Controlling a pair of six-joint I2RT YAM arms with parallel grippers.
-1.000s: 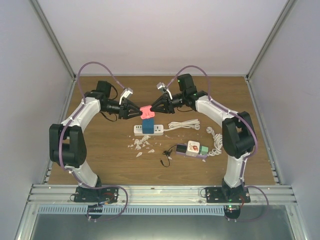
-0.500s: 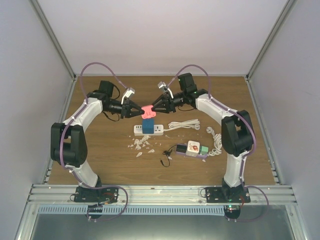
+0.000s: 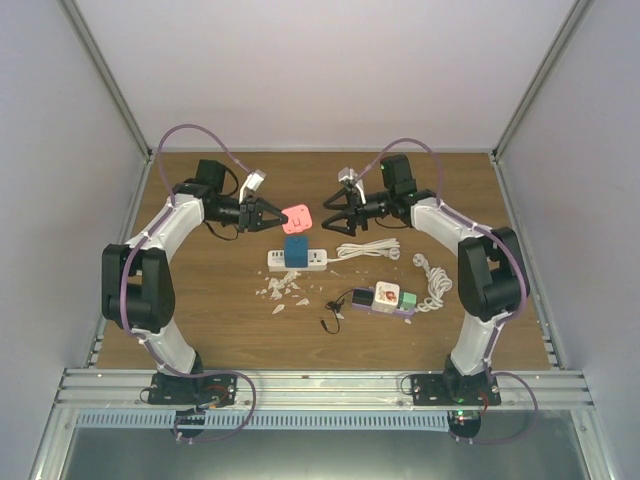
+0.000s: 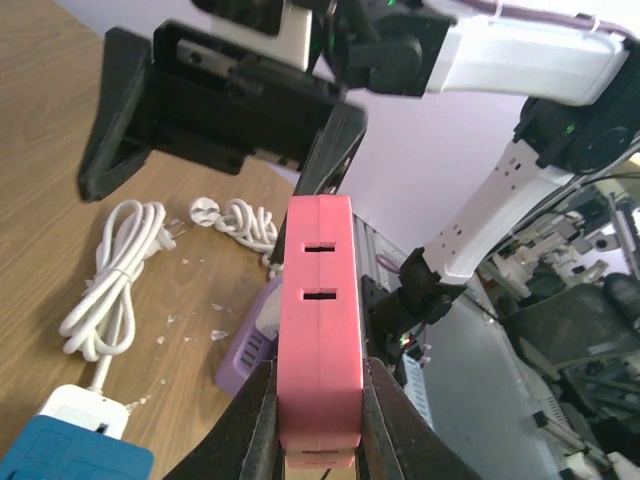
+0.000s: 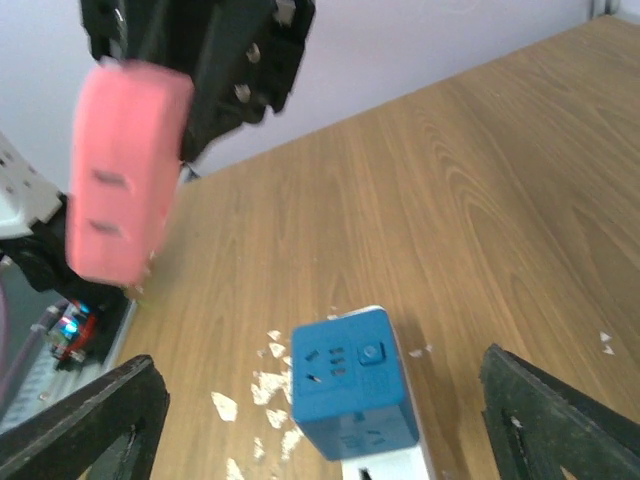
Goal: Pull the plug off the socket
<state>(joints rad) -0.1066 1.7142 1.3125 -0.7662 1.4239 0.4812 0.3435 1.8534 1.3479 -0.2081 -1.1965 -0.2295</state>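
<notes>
The pink plug hangs in the air above and behind the blue cube socket, apart from it. My left gripper is shut on the plug's near end, one finger on each flat side. The blue cube stands plugged into a white power strip. My right gripper is open and empty, a short way right of the plug. In the right wrist view the plug is at the upper left, in front of the left gripper.
A coiled white cable lies right of the strip. A purple strip with adapters, a thin black lead and another white cable lie nearer the right arm. White shards are scattered in front of the power strip.
The right gripper opened, let go of the pink plug and drew back to the right. The left gripper shut on the plug and now holds it alone, slightly higher.
</notes>
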